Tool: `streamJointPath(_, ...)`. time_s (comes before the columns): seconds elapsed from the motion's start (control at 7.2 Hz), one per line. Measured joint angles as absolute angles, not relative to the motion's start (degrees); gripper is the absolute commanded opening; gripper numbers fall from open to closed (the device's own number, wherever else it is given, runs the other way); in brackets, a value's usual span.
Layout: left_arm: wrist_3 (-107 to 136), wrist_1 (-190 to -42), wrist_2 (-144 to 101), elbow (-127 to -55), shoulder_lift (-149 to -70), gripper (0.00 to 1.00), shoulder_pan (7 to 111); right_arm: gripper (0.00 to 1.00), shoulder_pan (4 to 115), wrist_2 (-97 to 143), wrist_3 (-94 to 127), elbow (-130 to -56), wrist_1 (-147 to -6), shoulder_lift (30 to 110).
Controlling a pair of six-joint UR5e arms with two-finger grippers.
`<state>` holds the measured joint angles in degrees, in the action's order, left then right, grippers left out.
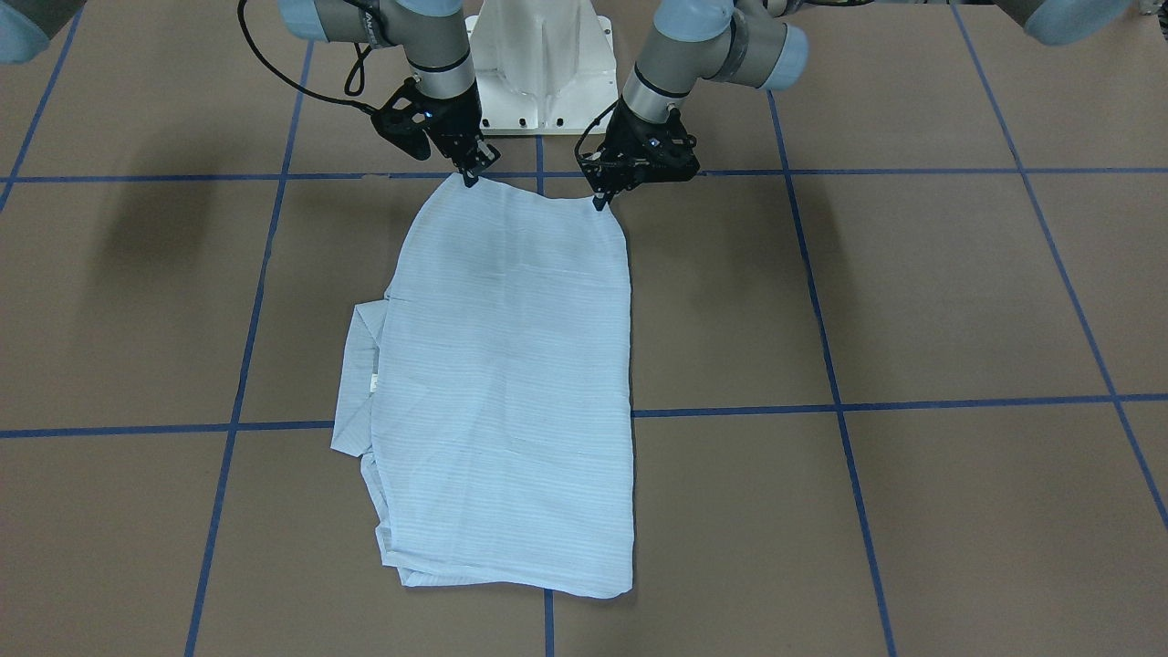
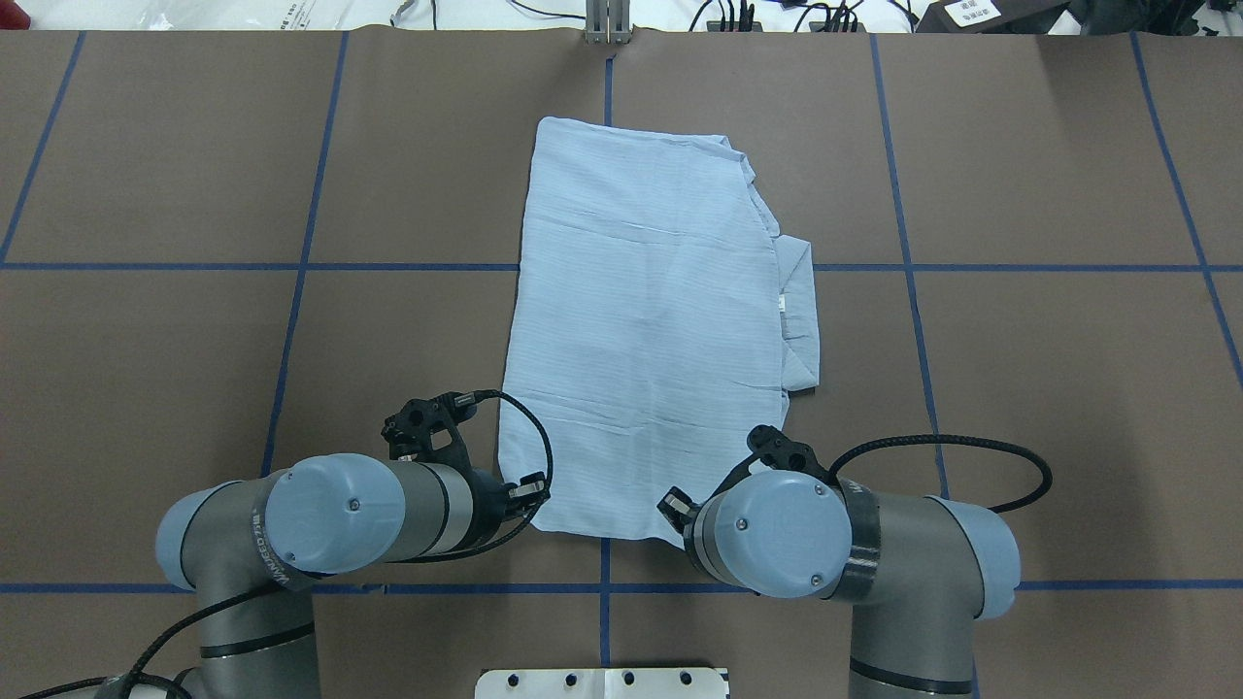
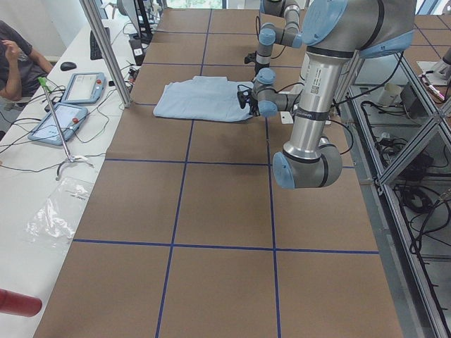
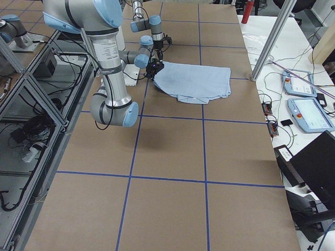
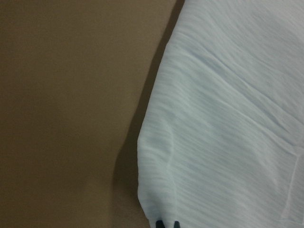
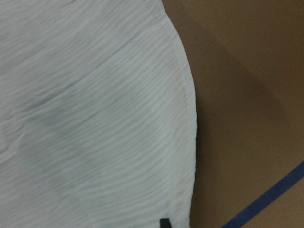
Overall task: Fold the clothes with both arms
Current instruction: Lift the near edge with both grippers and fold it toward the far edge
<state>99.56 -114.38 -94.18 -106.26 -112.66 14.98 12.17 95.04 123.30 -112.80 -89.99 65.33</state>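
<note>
The clothes, one light-blue pinstriped shirt (image 1: 511,383) (image 2: 641,320), lie folded into a long flat panel mid-table, with a sleeve fold poking out on one side (image 1: 356,383). Both arms stand at the shirt's end nearest the robot base. My left gripper (image 1: 599,203) pinches one corner of that hem, and my right gripper (image 1: 472,176) pinches the other, each shut on the fabric. The hem rises slightly toward both sets of fingertips. The left wrist view shows the cloth (image 5: 228,118) with dark fingertips (image 5: 160,224) close together at its edge. The right wrist view shows the hem (image 6: 85,118).
The white base pedestal (image 1: 538,64) stands just behind the grippers. Blue tape lines (image 1: 867,406) grid the brown table (image 1: 958,292). A side bench holds teach pendants (image 3: 81,88) behind a metal post (image 3: 106,49), and a person (image 3: 17,60) sits there.
</note>
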Motion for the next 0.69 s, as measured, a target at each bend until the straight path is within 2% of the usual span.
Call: streamJointPath(0.69,99.5,-98.3,-97.5,-118.1,-115.6,0.0,14.1,0.0,12.8,97.1,120.8,-120.7,-90.0,67.7)
